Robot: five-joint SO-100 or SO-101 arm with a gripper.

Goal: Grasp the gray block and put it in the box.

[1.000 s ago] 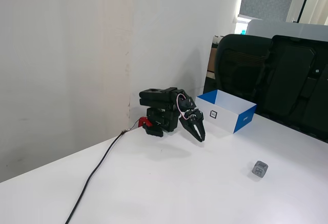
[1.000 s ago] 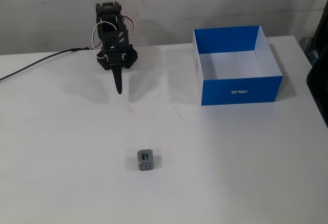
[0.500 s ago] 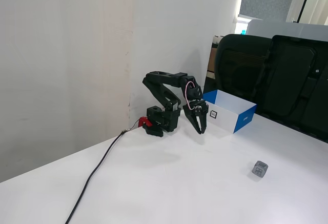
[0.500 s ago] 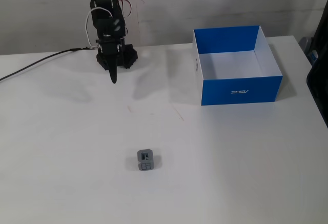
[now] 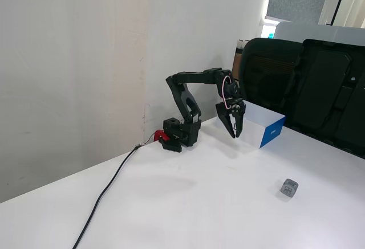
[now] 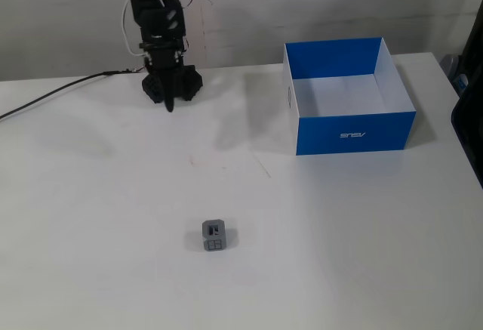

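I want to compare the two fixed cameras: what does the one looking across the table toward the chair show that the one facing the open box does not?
Only the side one shows more than an edge of the black chair, and the arm's base with its red part. Only the other shows the box inside, which is empty. Both show the gray block lying alone on the table, the gripper hanging empty, and the cable.

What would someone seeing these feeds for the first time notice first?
The blue and white box stands out most, sitting empty at the far right of the table in a fixed view. Next comes the black arm at the back by the wall, its claw hanging above the table with nothing in it. The small gray block lies alone out in the open, well away from both.
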